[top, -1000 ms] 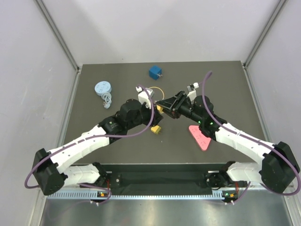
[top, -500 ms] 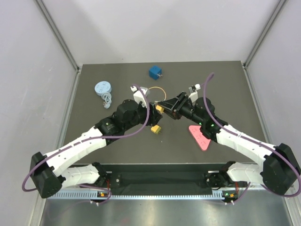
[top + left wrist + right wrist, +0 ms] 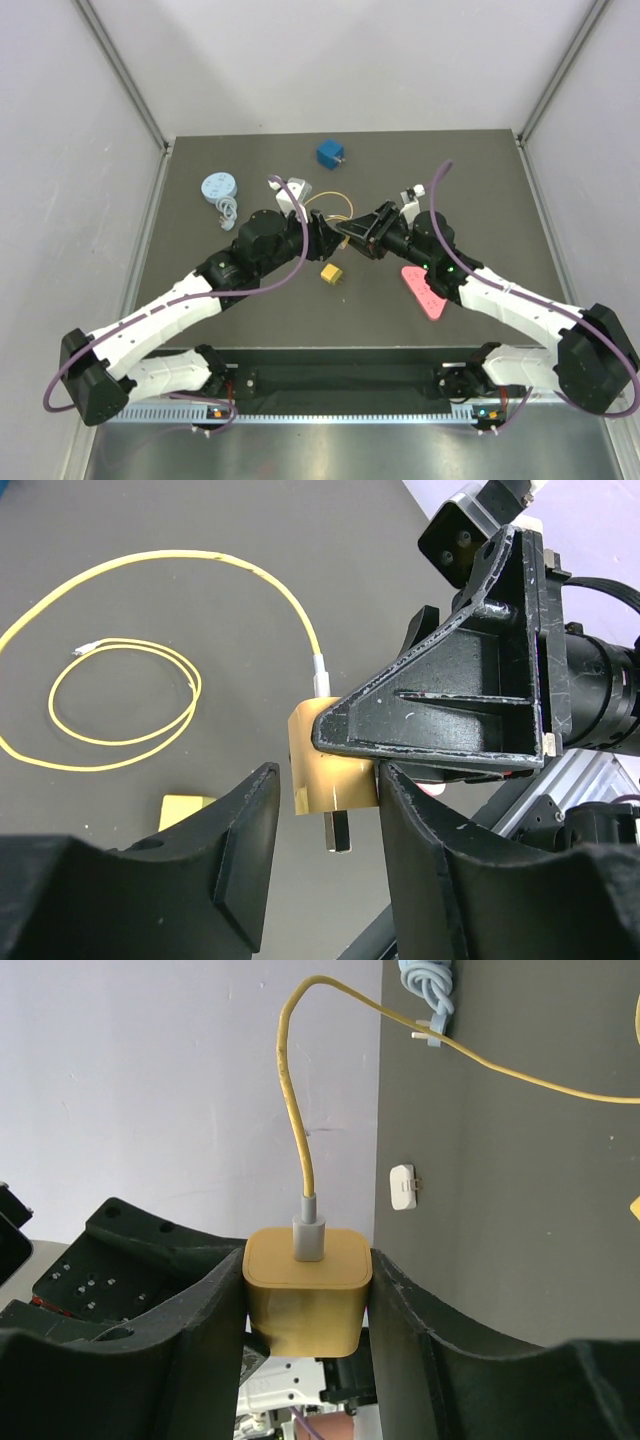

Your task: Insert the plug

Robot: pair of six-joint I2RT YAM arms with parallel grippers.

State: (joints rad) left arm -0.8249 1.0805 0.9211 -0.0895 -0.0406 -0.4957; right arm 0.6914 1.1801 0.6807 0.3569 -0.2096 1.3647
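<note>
Even diffuse lighting, soft shadows, sharp focus throughout.

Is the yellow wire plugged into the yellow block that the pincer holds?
Yes, the grey plug of the yellow wire sits in the top of the yellow charger block, which the right pincer grips.

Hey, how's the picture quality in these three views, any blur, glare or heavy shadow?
Top external: even soft light, sharp, faint shadows under the arms. Left wrist: left gripper fingers dark and slightly soft up close, yellow charger crisp. Right wrist: charger sharp, right gripper fingers near-black with little detail, wall behind bright but not blown.
</note>
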